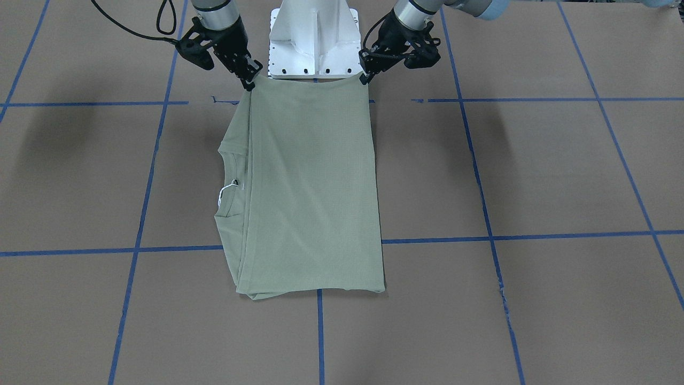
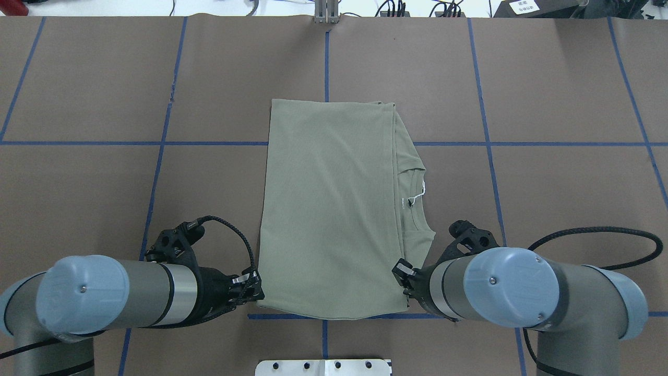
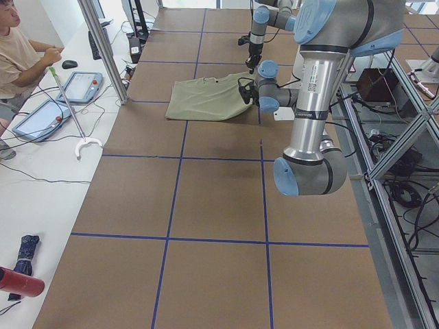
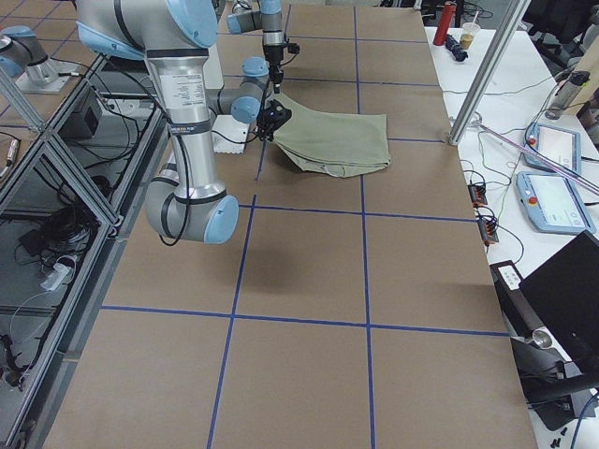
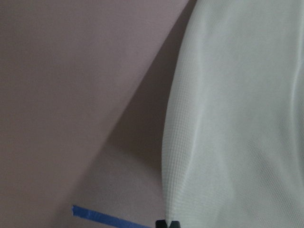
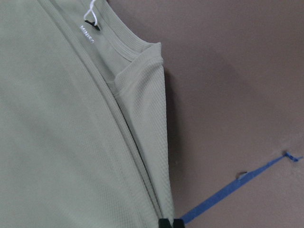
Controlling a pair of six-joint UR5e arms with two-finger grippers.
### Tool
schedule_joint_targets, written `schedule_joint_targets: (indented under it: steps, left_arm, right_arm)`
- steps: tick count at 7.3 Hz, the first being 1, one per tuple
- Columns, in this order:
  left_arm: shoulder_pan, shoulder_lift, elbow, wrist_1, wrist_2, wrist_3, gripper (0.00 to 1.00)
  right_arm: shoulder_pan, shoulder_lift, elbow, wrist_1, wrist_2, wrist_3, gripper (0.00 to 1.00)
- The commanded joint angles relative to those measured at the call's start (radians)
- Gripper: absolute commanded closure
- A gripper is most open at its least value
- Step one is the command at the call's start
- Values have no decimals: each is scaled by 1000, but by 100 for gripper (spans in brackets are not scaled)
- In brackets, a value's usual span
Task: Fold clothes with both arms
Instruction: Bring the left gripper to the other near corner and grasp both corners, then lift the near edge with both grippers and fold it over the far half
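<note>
The sage-green shirt (image 1: 310, 187) lies folded into a tall rectangle mid-table (image 2: 329, 209). Its ribbed collar (image 2: 417, 193) and white neck tag (image 1: 227, 190) peek out along the edge on my right side. My left gripper (image 2: 257, 292) is shut on the shirt's near corner on my left, which also shows in the front view (image 1: 365, 79). My right gripper (image 2: 403, 282) is shut on the other near corner (image 1: 248, 83). Both wrist views show closed fingertips (image 5: 167, 223) (image 6: 170, 222) at the fabric edge. The near edge is held well above the table.
The white pedestal base (image 1: 312, 43) stands right behind the shirt's near edge. Blue tape lines (image 2: 156, 143) grid the brown table. An operator (image 3: 17, 55) sits at a side bench with tablets (image 3: 82, 86). A black cable (image 2: 600, 232) loops by my right arm.
</note>
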Motion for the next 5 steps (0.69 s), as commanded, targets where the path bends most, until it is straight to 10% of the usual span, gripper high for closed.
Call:
schedule_joint_targets:
  steps: [1, 5]
  left_arm:
    - [-51, -33, -76, 52, -74, 8, 100]
    - [-353, -291, 242, 41, -80, 203, 100]
  right_arm:
    - [39, -13, 44, -1, 8, -3, 100]
    - [370, 245, -317, 9, 129, -207, 100]
